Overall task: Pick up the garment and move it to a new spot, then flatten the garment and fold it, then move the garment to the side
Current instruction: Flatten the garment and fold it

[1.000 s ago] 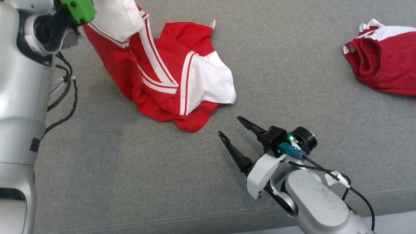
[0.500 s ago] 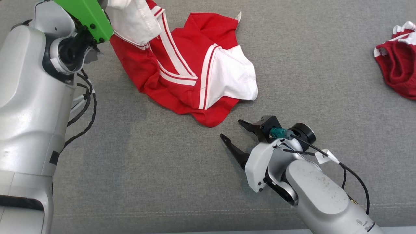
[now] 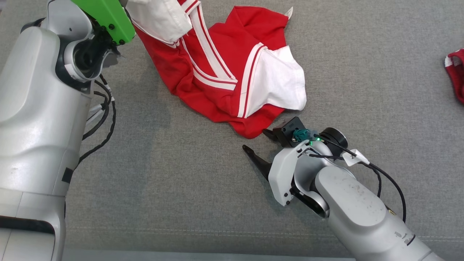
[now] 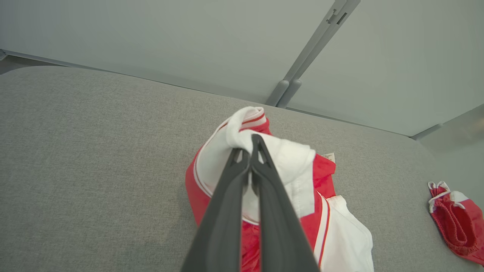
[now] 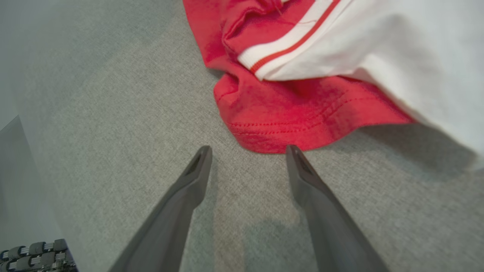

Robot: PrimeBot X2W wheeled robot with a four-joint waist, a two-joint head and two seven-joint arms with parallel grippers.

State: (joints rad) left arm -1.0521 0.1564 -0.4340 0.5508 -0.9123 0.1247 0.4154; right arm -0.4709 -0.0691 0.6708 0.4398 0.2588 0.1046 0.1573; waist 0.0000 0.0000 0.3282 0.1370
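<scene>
Apparent flattening step: left gripper, clamped on the garment's white sleeve, holds it raised; right gripper, wide open and empty, should next pinch the red hem.

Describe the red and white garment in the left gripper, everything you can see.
The garment is red, soft knit-looking cloth with white sleeve panels, red-and-white stripe trim, a stitched red hem and a small white label. It is crumpled, not flat. The left gripper, shut, pinches a white fold and holds that end raised; the rest drapes down onto the grey cushion. The open right gripper points at the hem's nearest corner; contact cannot be told.
</scene>
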